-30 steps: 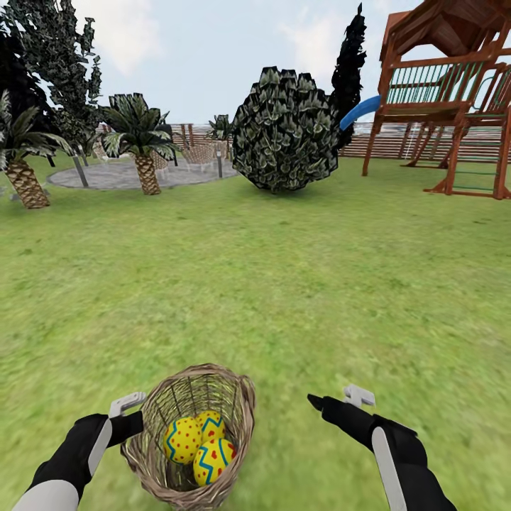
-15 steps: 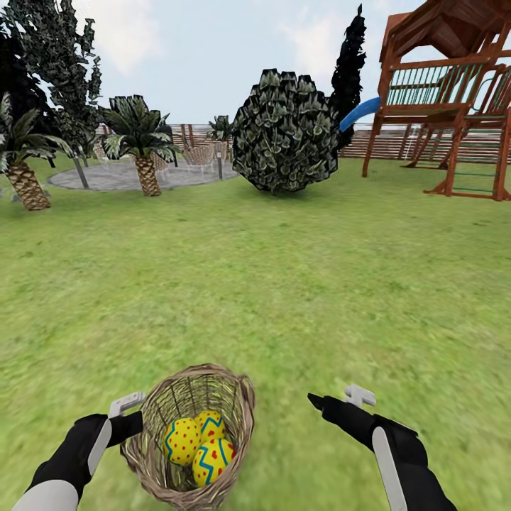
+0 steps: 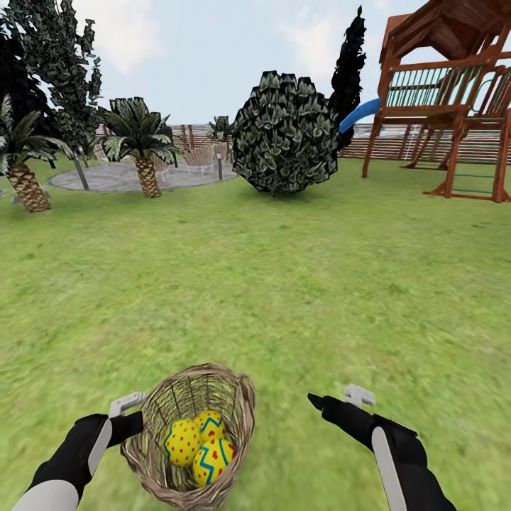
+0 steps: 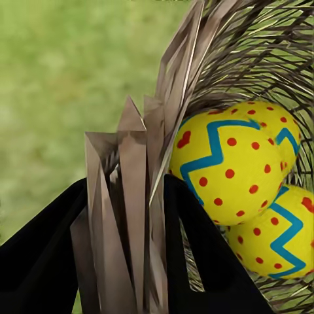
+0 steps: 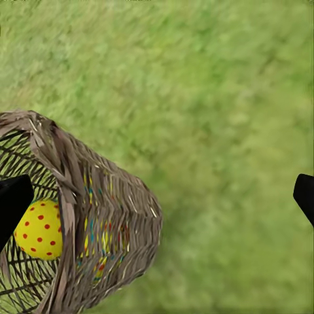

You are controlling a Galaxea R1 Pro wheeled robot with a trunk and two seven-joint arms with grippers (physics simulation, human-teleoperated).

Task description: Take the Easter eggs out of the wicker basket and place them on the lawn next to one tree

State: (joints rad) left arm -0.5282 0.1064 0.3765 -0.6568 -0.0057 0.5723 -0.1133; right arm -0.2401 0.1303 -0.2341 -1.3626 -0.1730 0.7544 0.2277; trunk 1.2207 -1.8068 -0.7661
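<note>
Now | left fingers point(image 4: 98, 261) clamp wicker basket point(image 3: 190, 433) rim | eggs point(image 3: 199, 441) inside

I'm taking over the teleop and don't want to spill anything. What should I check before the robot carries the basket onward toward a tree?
1. Left gripper clamped on the wicker basket: ok, its fingers pinch the rim from both sides.
2. All three Easter eggs inside the basket: ok, three show in the head view.
3. Basket upright enough to keep the eggs in: ok, its mouth faces up toward the head camera.
4. Right gripper free: ok, open and holding nothing, beside the basket.
5. Path over the lawn: ok, bare grass up to the bush.
6. A grey-trunked tree picked out: cannot tell; palms and a dark conifer stand ahead.
</note>
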